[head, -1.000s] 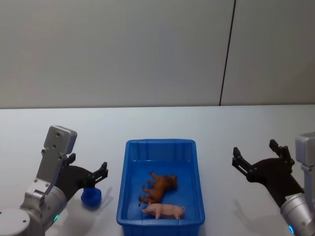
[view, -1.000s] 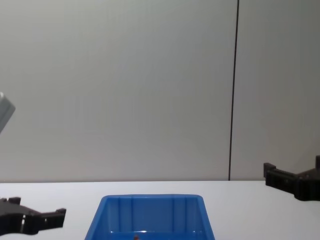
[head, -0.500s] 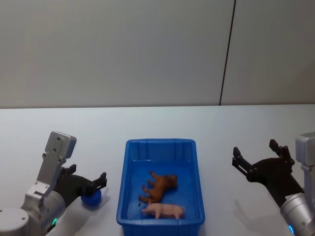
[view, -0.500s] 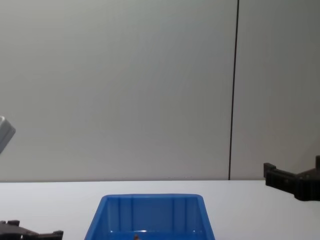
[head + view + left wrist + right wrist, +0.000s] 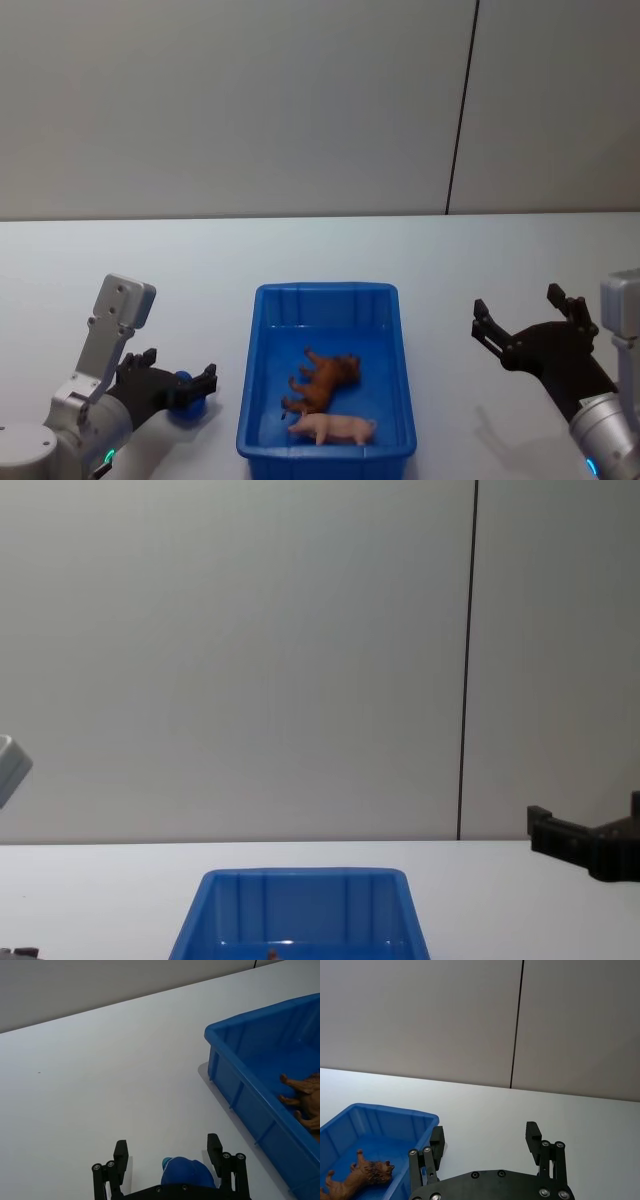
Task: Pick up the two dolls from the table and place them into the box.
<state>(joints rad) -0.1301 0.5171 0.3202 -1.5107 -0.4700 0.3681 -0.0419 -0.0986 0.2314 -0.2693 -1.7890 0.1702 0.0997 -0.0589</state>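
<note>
Brown and pink dolls (image 5: 325, 380) in box (image 5: 326, 296), between both spread tools.

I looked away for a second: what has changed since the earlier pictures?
The left gripper has moved down, open, around a small blue object on the table. The right gripper, the box and both dolls stayed put.

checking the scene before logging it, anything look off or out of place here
Both dolls lie on their sides in the box. The one oddity: a small blue object on the table, between the open left end effector's fingers.
</note>
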